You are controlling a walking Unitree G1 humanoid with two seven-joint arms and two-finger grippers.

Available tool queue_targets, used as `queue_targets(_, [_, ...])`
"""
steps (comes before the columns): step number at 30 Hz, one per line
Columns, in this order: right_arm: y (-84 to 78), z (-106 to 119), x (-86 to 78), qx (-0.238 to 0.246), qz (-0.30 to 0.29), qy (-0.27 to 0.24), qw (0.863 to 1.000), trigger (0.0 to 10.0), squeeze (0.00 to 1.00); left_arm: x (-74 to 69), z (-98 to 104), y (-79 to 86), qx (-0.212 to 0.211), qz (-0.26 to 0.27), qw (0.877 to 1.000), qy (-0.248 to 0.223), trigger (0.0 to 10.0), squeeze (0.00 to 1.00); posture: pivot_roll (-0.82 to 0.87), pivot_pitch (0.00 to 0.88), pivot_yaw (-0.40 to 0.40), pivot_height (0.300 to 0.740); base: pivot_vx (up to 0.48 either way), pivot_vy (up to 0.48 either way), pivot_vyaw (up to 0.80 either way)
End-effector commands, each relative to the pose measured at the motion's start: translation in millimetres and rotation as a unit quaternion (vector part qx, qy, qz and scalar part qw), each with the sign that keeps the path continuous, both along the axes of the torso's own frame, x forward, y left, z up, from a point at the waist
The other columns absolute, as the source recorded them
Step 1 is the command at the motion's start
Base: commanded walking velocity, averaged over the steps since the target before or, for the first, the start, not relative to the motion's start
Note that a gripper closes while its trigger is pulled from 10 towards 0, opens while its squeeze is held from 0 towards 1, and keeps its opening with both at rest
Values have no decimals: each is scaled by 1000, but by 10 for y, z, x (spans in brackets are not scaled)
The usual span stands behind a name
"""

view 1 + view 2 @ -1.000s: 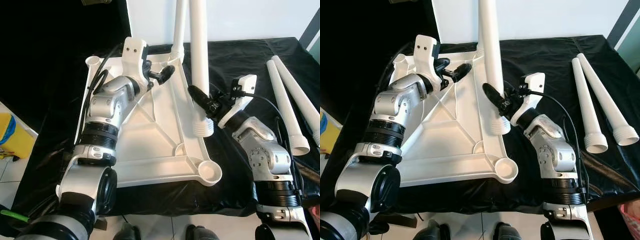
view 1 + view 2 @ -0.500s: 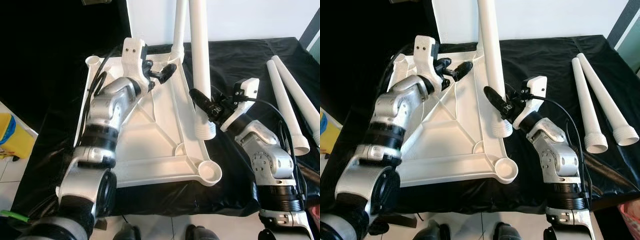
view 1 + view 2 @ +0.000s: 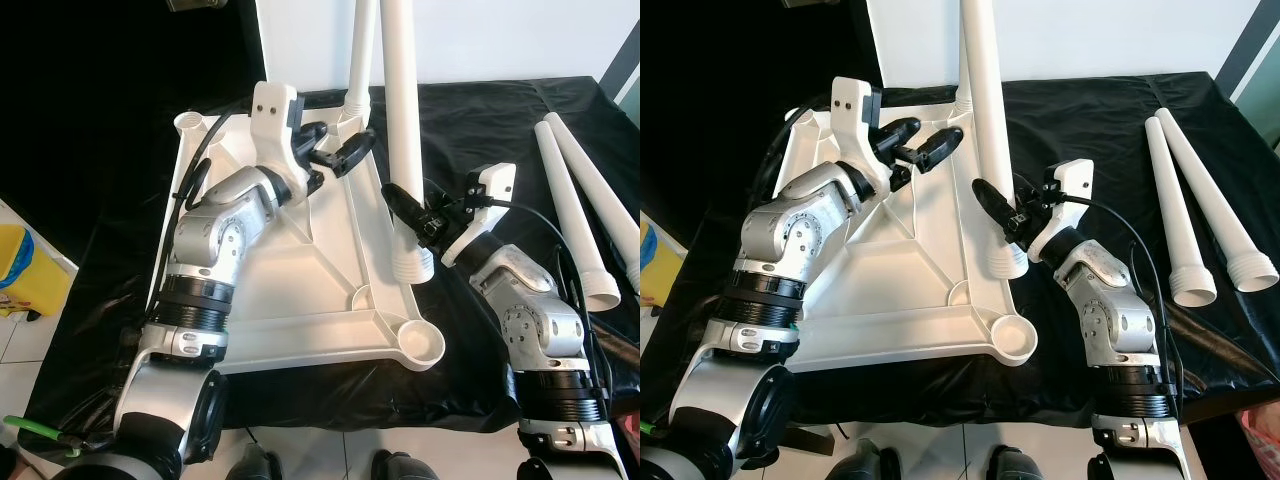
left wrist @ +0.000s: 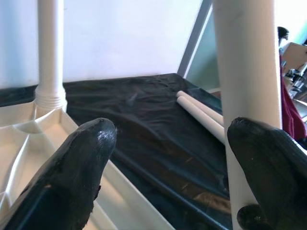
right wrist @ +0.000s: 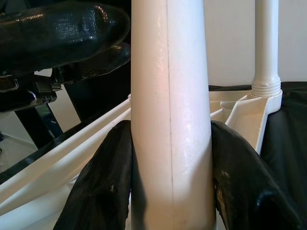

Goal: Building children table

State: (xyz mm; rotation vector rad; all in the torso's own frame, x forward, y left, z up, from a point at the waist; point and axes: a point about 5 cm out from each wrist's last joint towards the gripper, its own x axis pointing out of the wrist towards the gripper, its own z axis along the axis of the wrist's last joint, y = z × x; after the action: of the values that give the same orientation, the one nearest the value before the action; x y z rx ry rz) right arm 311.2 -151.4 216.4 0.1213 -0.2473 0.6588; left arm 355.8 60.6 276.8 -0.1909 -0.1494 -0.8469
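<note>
Right gripper fingers clamp the unmarked white leg; left gripper fingers spread wide.

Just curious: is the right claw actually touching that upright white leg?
Touching. The right wrist view shows the right claw with both black fingers pressed against the white leg.

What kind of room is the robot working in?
Probably a workshop or test room, not a cosy home. A black cloth covers the work surface, an upside-down white tabletop lies on it with loose table legs nearby, and a plain white wall stands behind.
</note>
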Motion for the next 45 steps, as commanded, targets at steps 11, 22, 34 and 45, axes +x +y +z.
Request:
queue_targets(11, [134, 16, -75, -5, 62, -14, 998, 10000, 0, 169, 165, 123, 52, -31, 997, -49, 10000, 0, -69, 62, 36, 740, 0, 0, 0])
queue_targets(22, [192, -59, -87, -18, 88, 0, 996, 10000, 0, 222, 525, 56, 38, -21, 995, -86, 10000, 0, -59, 72, 39, 740, 0, 0, 0])
queue_targets(34, [305, -103, -43, -16, 94, 7, 995, 10000, 0, 39, 711, -410, 12, -102, 988, -112, 10000, 0, -58, 83, 56, 740, 0, 0, 0])
queue_targets(45, [367, -93, -17, -8, 96, 4, 995, 10000, 0, 9, 764, -532, 4, -115, 986, -122, 10000, 0, -56, 84, 55, 740, 0, 0, 0])
